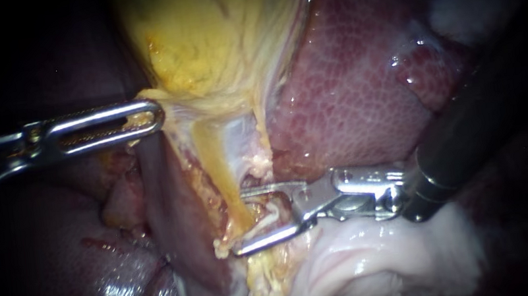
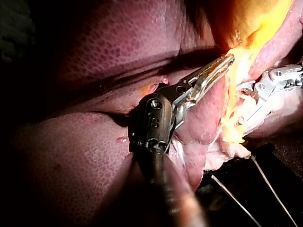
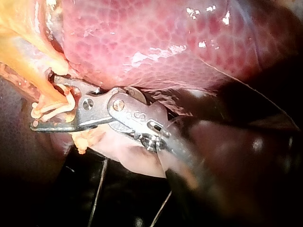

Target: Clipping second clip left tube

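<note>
A: Is the tube (image 1: 227, 182) clipped here yet?
B: Not yet, I judge. The right instrument (image 1: 255, 216), in from three o'clock, straddles it with jaws apart, at six o'clock from the gallbladder (image 1: 211, 34). Squeezing shut, then backing off, remains.
A: And the left instrument (image 1: 153, 117)?
B: From nine o'clock, clamped on the gallbladder's lower edge, tensioning it.
</note>
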You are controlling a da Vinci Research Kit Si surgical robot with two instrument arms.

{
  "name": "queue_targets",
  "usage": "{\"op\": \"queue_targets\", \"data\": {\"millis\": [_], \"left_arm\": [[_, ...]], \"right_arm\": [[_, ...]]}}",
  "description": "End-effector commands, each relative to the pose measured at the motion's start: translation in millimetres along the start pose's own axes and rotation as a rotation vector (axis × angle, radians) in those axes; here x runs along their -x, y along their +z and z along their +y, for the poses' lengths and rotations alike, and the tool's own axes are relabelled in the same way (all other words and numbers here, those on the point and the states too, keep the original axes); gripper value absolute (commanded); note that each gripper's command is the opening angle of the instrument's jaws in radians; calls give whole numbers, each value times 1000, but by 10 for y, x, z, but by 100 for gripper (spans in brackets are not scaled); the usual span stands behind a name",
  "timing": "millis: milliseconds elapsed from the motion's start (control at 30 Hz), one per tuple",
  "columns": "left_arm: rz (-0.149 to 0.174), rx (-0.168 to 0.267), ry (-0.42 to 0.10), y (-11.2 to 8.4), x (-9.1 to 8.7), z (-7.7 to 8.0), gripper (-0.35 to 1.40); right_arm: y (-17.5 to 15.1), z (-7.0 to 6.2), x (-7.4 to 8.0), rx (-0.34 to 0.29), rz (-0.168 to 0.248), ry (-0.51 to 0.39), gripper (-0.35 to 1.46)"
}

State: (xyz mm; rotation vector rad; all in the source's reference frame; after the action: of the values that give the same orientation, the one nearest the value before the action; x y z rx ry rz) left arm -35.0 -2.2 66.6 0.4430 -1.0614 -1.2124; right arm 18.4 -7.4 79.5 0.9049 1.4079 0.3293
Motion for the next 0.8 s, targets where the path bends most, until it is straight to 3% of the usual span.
{"op": "queue_targets", "data": {"millis": [33,233,500,533,567,600,667,800], "left_arm": [[1,-2,0,0,0,1,-35],[1,-2,0,3,0,11,-35],[-6,8,3,14,-5,10,-35],[-5,5,3,14,-6,10,-35],[-5,6,3,15,-7,10,-35],[-5,6,3,15,-7,10,-35],[-5,6,3,14,-8,9,-35],[-8,5,3,14,-7,9,-35]], "right_arm": [[0,-3,-2,-17,6,3,58],[11,-11,-6,-96,29,24,56],[35,10,6,-63,32,14,51],[34,13,8,-59,32,13,46],[31,15,12,-63,31,23,30],[27,16,14,-79,12,41,2],[21,20,16,-68,-33,50,-35],[15,23,18,-63,-38,51,-35]]}}
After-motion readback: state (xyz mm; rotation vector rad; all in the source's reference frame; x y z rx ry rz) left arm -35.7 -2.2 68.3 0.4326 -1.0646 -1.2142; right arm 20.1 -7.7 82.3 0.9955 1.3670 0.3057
